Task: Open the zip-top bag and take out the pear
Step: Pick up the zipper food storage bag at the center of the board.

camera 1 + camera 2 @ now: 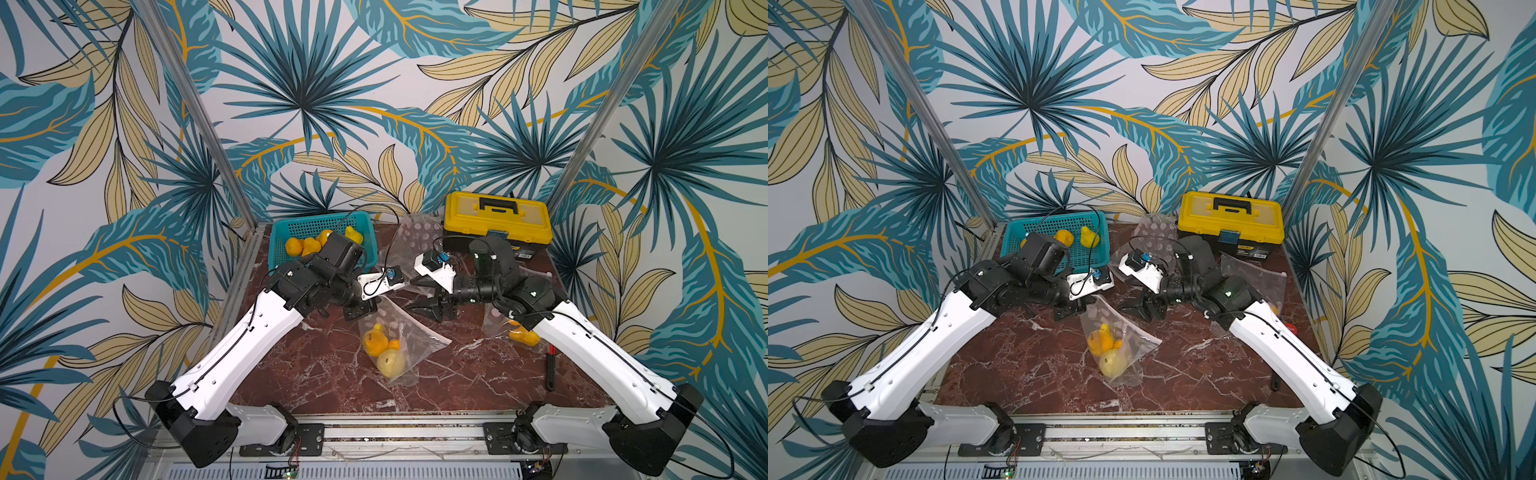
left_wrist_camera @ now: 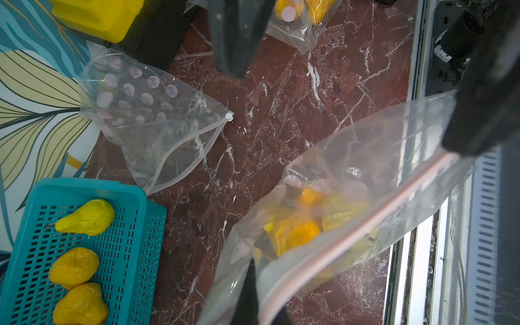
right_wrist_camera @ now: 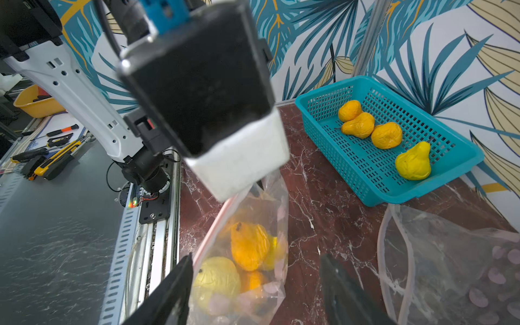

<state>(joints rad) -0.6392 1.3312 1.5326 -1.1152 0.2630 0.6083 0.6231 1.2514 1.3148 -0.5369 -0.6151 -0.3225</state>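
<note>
Red-veined marble covers the table (image 1: 316, 374), and near its middle the zip-top bag (image 1: 399, 332) hangs by one top corner, its belly sagging toward the front edge. Inside, at the low end, the pear (image 1: 376, 340) lies against a paler round fruit (image 1: 390, 362), stem end pointing up toward the seal.

The bag's pink zip strip (image 3: 213, 225) runs from that pinched corner down toward the right arm's fingers, so its long axis slants between the two arms. The left fingers (image 1: 360, 309) are together, clamped on the bag's upper corner. The right fingers (image 1: 432, 309) stand apart just beside the bag's free edge, holding nothing; in the right wrist view one finger (image 3: 174, 292) sits right at the strip.

I judge the right arm is the nearer one to take the loose lip and pull away from the left.

Toward the back left corner stands the teal basket (image 1: 365, 224) of fruit.
</note>
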